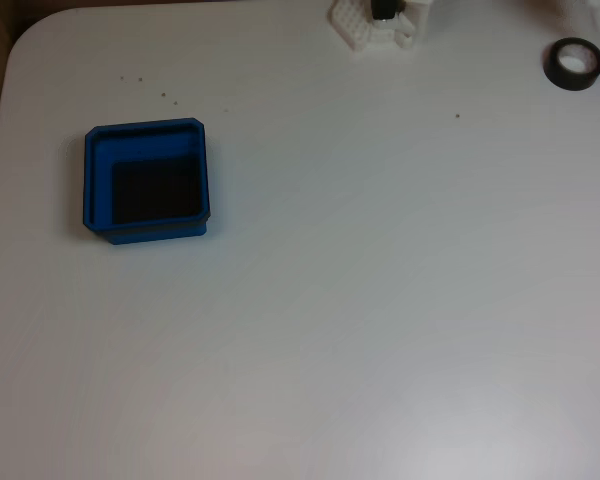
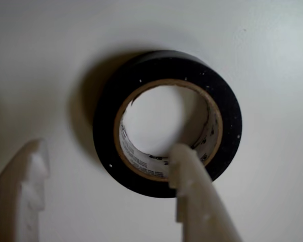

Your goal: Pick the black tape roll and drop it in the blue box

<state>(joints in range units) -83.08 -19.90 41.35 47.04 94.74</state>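
Gripper spread over the black tape roll, blue box far off across the table.

In the close view from the gripper, the black tape roll (image 2: 166, 123) lies flat on the white table (image 2: 272, 55), its brown-edged inner core facing up. The gripper (image 2: 108, 166) hangs above it with its two white fingers spread apart: one fingertip (image 2: 184, 161) sits over the near part of the ring, at the edge of its hole, the other finger (image 2: 22, 186) lies out to the left, clear of the roll. In the overhead view the roll (image 1: 573, 64) rests near the top right corner of the table (image 1: 380, 300), and the blue box (image 1: 146, 181) sits well apart on the left, its dark floor bare. A white arm base (image 1: 375, 25) stands at the top edge.
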